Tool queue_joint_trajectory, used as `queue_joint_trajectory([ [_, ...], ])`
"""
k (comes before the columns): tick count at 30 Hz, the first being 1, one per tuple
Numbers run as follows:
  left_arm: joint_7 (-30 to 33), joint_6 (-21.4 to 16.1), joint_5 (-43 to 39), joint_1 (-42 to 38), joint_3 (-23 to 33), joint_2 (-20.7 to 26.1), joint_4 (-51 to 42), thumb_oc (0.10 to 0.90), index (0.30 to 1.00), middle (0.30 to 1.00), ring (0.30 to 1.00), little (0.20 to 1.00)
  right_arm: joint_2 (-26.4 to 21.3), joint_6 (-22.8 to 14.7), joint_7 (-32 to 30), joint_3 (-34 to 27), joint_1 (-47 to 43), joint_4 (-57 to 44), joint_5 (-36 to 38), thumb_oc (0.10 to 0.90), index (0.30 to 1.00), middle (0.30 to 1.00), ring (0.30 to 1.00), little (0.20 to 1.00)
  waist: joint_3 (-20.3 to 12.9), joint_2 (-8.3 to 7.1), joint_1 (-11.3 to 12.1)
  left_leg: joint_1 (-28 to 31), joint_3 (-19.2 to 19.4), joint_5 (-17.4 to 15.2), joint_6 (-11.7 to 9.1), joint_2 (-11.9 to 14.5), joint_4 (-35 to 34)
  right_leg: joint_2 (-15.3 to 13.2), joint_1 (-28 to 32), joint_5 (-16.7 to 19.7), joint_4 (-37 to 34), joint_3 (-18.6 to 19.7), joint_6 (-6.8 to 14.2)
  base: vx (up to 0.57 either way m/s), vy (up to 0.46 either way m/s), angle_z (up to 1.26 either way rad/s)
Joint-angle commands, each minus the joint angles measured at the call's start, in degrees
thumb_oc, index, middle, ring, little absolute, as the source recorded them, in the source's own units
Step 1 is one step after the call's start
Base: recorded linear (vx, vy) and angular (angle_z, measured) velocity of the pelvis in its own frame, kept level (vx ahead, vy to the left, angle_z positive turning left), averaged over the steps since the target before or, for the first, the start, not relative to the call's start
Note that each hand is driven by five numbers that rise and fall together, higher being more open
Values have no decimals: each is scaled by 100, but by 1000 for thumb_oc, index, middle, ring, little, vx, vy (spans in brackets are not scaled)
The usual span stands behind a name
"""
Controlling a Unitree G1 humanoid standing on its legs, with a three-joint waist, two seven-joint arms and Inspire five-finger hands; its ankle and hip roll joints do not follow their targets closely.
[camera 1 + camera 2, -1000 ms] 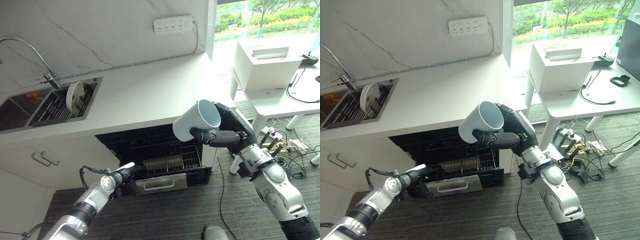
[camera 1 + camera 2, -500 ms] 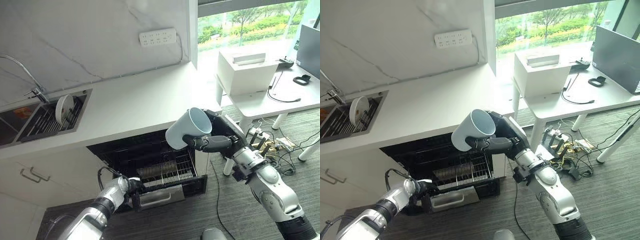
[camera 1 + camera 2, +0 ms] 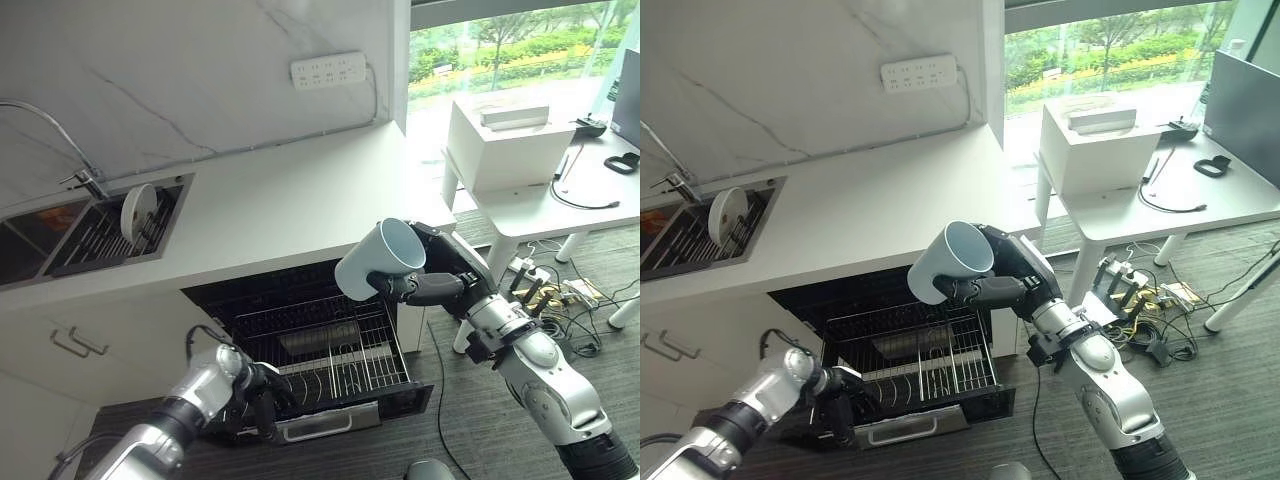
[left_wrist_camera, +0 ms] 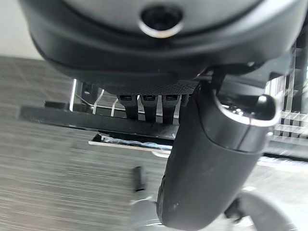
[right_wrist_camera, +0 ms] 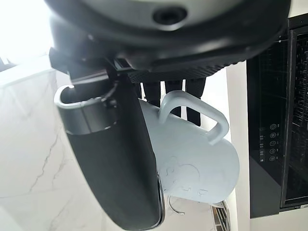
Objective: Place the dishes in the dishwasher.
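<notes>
Dishwasher rack [image 3: 330, 350] now stands pulled out by the left robot hand [image 3: 262, 397] at its front, ready for the pale blue mug [image 3: 382, 261] gripped in the right robot hand [image 3: 440, 275].

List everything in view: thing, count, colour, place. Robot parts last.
mug: 1, pale blue, held in the air above the open dishwasher
dishwasher rack: 1, wire, pulled out of the dark dishwasher under the counter
rack handle: 1, silver, front edge of the rack
plate: 1, white, on edge in the sink rack
sink: 1, dark, counter's left end
faucet: 1, chrome, behind the sink
power strip: 1, white, on the marble wall
side table: 1, white, right of the counter
box: 1, white, on that table
right robot hand: dark, curled round the mug
left robot hand: dark, at the rack's front
</notes>
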Motion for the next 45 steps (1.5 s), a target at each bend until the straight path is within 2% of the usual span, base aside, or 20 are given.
queue_joint_trajectory([
  [1,871,34,-1714,208,825,614,-1078,800,900,900,900,900,264,-979,59,-878,-274,-854,81,400,300,300,300,300,107,-285,222,-332,-87,-872,381,-92,825,-69,603,-293,-535,-124,511,21,-2,33],
  [2,1346,-85,-2199,345,1380,715,-1462,800,900,900,900,900,297,-1040,91,-1031,-132,-831,24,400,300,300,300,300,102,-296,286,-328,-116,-888,372,-93,825,-106,639,-325,-535,-187,523,6,-4,34],
  [3,1944,-494,-2528,458,1753,765,-1644,800,900,900,900,900,319,-1047,79,-1116,-88,-802,-15,400,300,300,300,300,106,-318,324,-363,-142,-838,363,-90,825,-126,626,-294,-535,-223,509,12,-9,26],
  [5,3153,-1712,-3214,678,2454,712,-1882,800,900,900,900,900,384,-961,-151,-1233,-55,-710,-267,400,300,300,300,300,87,-397,470,-419,-225,-804,355,-109,825,-167,642,-309,-535,-297,489,22,-18,39],
  [6,3536,-2168,-3535,860,2737,468,-2116,800,900,900,900,900,448,-910,-232,-1249,-38,-681,-381,400,300,300,300,300,79,-440,526,-445,-282,-787,351,-113,825,-179,648,-322,-535,-326,469,33,-20,44],
  [9,4017,-2739,-3819,1159,3091,-98,-2535,800,900,900,900,900,630,-871,-323,-1226,-1,-545,-727,400,300,300,300,300,72,-527,638,-480,-362,-776,333,-119,825,-218,665,-345,-535,-386,435,20,-18,12],
  [11,4222,-2917,-3838,1340,3210,-467,-2853,800,900,900,900,900,677,-699,-445,-1199,34,-503,-988,400,300,300,300,300,61,-603,701,-509,-435,-773,321,-136,825,-242,670,-359,-535,-426,411,29,-24,14],
  [16,4365,-3030,-3820,1484,3268,-596,-2942,800,900,900,900,900,633,-588,-453,-1225,123,-399,-1208,400,300,300,300,300,57,-661,718,-521,-474,-772,313,-147,825,-251,678,-370,-535,-446,406,18,-8,4],
  [22,4404,-3002,-4076,1531,3346,-595,-2986,800,900,900,900,900,531,-410,-407,-1186,207,-213,-1603,400,300,300,300,300,81,-702,726,-526,-496,-761,302,-149,825,-260,680,-364,-535,-462,419,0,0,0],
  [29,4426,-3034,-3934,1575,3397,-529,-3082,800,900,900,900,900,418,-201,-258,-1125,301,28,-1780,400,300,300,300,300,119,-727,721,-519,-502,-752,283,-141,825,-273,695,-361,-535,-491,433,0,0,0],
  [38,4427,-3085,-4049,1621,3455,-474,-3235,800,900,900,900,900,400,56,-107,-868,461,684,-2209,400,300,300,300,300,178,-738,734,-538,-517,-723,250,-137,825,-284,692,-354,-535,-522,451,0,0,0],
  [45,4536,-3057,-3876,1478,3231,-384,-3219,800,900,900,900,900,401,246,-148,-410,213,1771,-2379,400,300,300,300,300,231,-732,843,-530,-594,-706,235,-165,825,-308,748,-364,-535,-626,452,3,-8,5],
])
